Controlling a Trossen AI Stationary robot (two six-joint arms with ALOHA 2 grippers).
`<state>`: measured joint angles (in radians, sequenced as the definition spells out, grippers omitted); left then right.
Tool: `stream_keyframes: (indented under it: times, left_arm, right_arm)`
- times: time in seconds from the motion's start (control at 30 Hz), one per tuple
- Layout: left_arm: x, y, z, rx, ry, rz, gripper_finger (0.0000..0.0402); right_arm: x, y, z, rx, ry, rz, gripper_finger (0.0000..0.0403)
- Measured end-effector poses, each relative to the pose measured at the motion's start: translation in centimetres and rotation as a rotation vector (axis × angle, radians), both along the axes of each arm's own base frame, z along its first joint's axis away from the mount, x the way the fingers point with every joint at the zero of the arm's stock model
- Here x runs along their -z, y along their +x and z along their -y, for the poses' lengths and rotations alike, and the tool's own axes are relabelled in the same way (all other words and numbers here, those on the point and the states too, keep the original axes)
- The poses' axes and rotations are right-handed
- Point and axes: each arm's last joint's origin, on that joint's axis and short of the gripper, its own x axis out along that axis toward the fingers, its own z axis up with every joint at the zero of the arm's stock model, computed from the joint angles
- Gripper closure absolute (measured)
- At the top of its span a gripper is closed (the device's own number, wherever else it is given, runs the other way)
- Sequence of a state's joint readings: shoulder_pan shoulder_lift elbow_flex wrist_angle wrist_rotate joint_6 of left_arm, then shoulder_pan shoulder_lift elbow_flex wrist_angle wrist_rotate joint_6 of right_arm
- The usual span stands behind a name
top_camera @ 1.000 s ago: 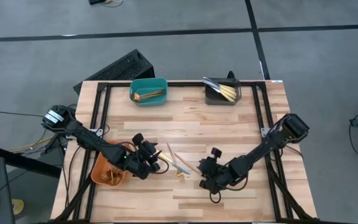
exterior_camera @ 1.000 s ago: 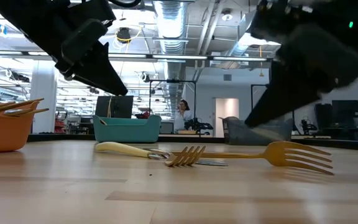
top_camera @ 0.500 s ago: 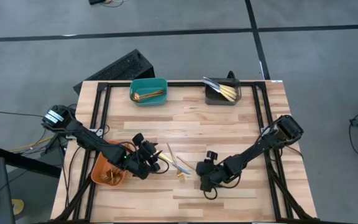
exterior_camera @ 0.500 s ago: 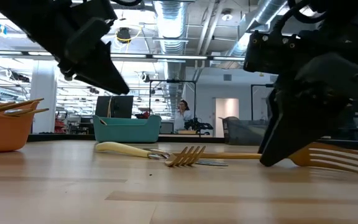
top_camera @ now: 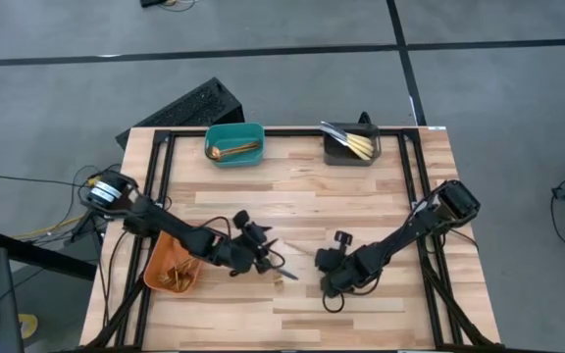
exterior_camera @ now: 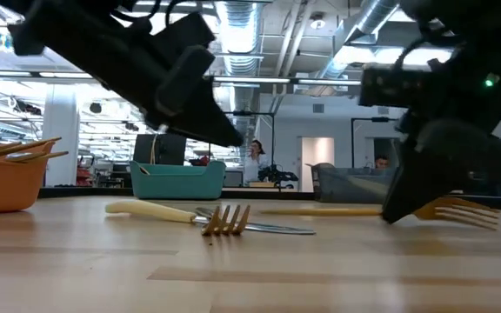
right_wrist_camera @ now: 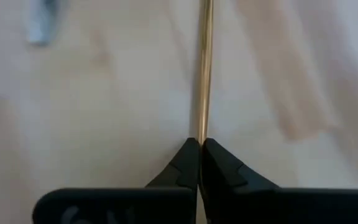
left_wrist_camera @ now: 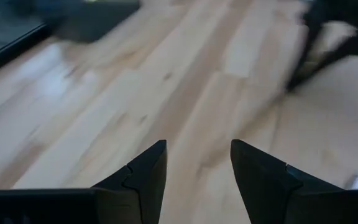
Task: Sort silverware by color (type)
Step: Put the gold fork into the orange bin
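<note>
High view, left to right: orange bin at the near left of the surface. Left pincer hangs with fingers apart, empty, over loose silverware at centre. Right pincer is clamped on a gold fork (handle pinched, tines just off the wood). Step judged: pickup done. Next: lift, carry to its matching bin.

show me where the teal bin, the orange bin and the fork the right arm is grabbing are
teal bin [top_camera: 253,129]: high view, on its right rim.
orange bin [exterior_camera: 3,187]: low view, on its front wall.
fork [exterior_camera: 459,209]: low view, on its tines, beside the right end effector [exterior_camera: 396,211], which is shut on its handle.
</note>
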<state>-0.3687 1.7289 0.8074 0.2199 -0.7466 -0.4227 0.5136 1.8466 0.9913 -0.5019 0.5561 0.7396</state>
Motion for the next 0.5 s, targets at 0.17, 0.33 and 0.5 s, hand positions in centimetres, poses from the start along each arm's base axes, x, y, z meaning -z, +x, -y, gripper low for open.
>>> stream_keyframes:
  times: [0.17, 0.33, 0.5]
  left_arm:
    - [0.4, 1.6, -0.2, 0.147, 0.031, 0.042, 0.0235]
    - [-0.1, 2.7, -0.7, 0.302, 0.098, 0.087, 0.0235]
    - [0.0, 3.7, -0.7, 0.396, 0.206, 0.022, 0.0235]
  right_arm:
    - [-0.2, -0.5, 0.3, 0.063, -0.043, 0.022, 0.0373]
    - [-0.9, 0.6, -0.3, 0.068, -0.002, 0.166, 0.0368]
    - [-1.6, 1.9, -0.7, 0.039, 0.028, 0.287, 0.0370]
